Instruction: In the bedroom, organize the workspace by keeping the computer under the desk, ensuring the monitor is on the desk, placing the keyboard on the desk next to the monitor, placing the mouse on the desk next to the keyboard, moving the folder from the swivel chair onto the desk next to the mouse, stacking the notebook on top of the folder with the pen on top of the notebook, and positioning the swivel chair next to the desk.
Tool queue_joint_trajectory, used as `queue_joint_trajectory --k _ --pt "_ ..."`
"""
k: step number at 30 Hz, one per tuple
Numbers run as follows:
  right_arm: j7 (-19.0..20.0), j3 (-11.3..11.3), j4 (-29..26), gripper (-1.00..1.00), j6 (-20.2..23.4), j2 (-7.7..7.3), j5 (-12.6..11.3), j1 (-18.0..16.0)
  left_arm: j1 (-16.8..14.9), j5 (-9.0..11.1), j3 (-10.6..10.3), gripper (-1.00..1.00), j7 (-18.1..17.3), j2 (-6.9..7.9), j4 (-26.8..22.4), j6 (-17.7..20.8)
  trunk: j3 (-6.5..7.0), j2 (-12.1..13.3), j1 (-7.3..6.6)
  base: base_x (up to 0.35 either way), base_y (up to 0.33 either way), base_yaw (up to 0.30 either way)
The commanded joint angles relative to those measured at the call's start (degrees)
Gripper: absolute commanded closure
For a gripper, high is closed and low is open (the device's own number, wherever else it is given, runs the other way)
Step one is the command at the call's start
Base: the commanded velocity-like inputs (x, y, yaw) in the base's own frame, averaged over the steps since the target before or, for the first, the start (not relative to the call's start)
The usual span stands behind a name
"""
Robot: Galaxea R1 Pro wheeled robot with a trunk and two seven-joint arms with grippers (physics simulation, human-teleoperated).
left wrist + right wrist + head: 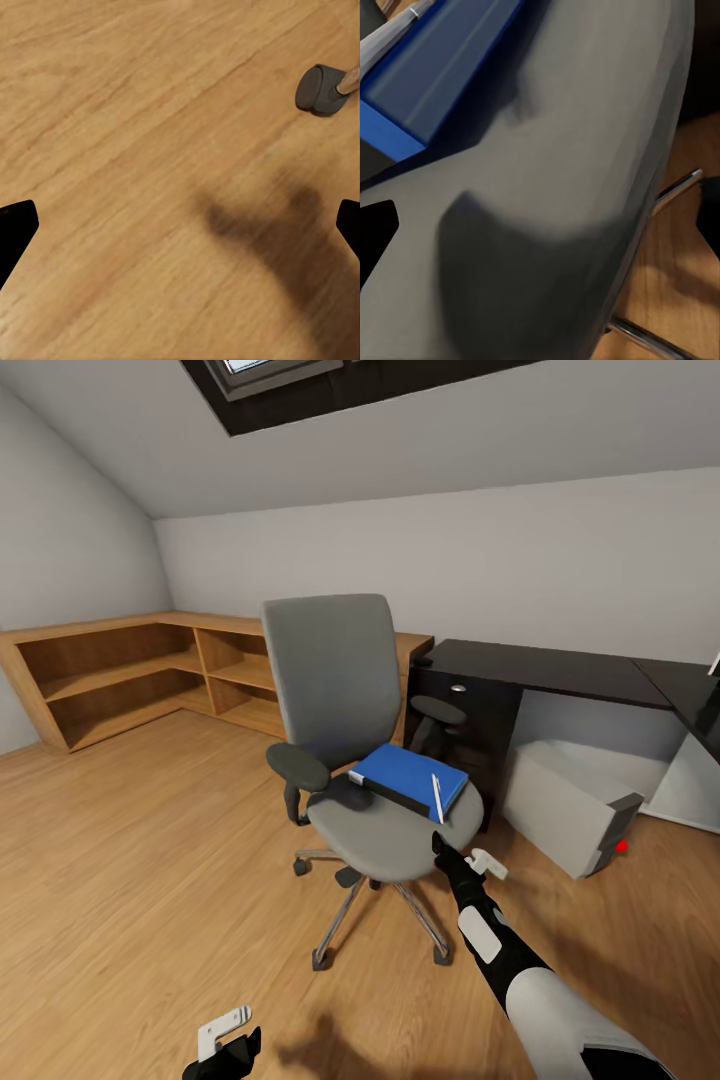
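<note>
Your right gripper (452, 848) hovers at the near right edge of the chair (385, 830) seat, jaws apart and empty, just short of the folder (412, 777). The arm reaches forward and up from the lower right, wrist angled toward the seat. The folder lies on the far right part of the seat with the pen (437, 798) resting on its near corner. This looks like the folder-moving step: next you need to reach in over the seat and close on the folder's near edge, minding the loose pen. The desk (560, 670) stands beyond to the right, the computer (570, 805) under it. Your left gripper (225, 1038) hangs low over the floor (135, 150), fingers spread, holding nothing.
</note>
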Motion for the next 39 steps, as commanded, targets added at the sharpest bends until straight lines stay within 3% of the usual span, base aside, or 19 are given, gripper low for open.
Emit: queue_joint_trajectory --k 1,20,39 --pt "0.60 -0.25 0.07 -1.00 -0.08 0.04 -0.61 -0.04 -0.03 0.48 -0.48 -1.00 0.43 0.05 0.00 -0.26 -0.05 -0.02 -0.01 0.051 0.000 0.000" --pt "0.61 -0.18 0.08 -1.00 0.00 0.41 -0.87 -0.04 -0.03 0.49 -0.48 -1.00 0.43 0.05 0.00 -0.26 -0.05 -0.02 -0.01 0.007 0.000 0.002" --pt "0.67 -0.25 0.08 -1.00 0.00 0.43 -0.89 -0.04 -0.03 0.49 -0.48 -1.00 0.43 0.05 0.00 -0.26 -0.05 -0.02 -0.01 0.000 0.000 0.108"
